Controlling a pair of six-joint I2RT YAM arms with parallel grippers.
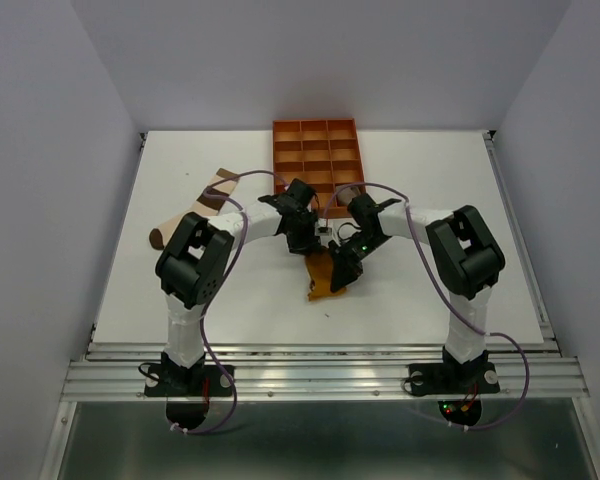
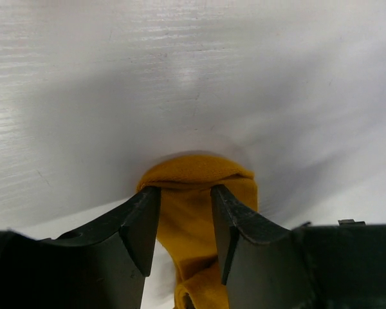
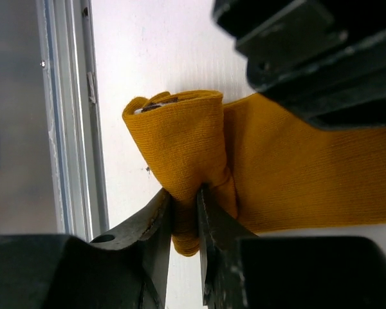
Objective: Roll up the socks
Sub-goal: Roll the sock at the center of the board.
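1. White tabletop [image 1: 430, 200] is stretching out under grey walls in the top view. An orange tray [image 1: 278, 150] is sitting at its far middle. Brownish socks [image 1: 221, 184] are lying off to the left, partly behind my left arm, and their patterns are too small to read.
2. Only that top view is showing both my arms bending inward and meeting over the mustard sock [image 1: 325, 282]. It is lying near the middle of the table, on the near side of the tray and apart from it.
3. My left wrist camera is giving what the overhead cannot. My left gripper [image 2: 184, 193] is standing about half parted, with its fingers straddling the sock. The yellow fabric is filling the gap between them and bulging in a fold just past the tips. These fingers are not squeezing the cloth yet, only sitting around it.
4. My right wrist camera is showing the sock's other end, which is curling into a loose roll. My right gripper [image 3: 184, 196] is pinching a fold at the base of that roll, with its jaws nearly together and only cloth between them.
5. That same view is also showing the flat, unrolled stretch running off to the right beneath the dark body of my left gripper. An aluminium rail [image 3: 67, 129] is running along the table edge beyond the roll, and the left wrist camera is not catching either of these.
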